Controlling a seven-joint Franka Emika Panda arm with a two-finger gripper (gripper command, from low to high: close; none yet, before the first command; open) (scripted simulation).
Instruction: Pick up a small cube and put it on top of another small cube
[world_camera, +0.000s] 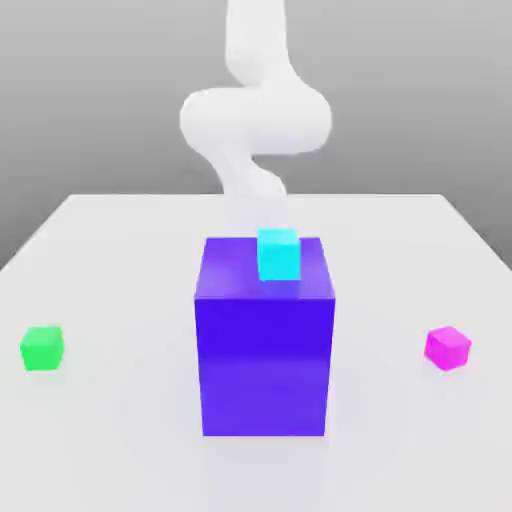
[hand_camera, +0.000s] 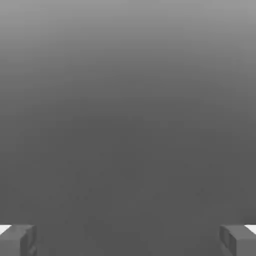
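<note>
A small glossy magenta cube lies on the white table at the exterior view's right. Far across from it, at the exterior view's left, rests a small bright green cube of the same size. The white arm rises behind the big block in the middle. In the hand view my gripper is open, its two grey fingertips far apart with nothing between them, facing plain grey background.
A big blue-violet block stands in the table's middle, between the two small cubes. A small cyan cube sits on its top near the middle. The white table has bare surface around all the cubes.
</note>
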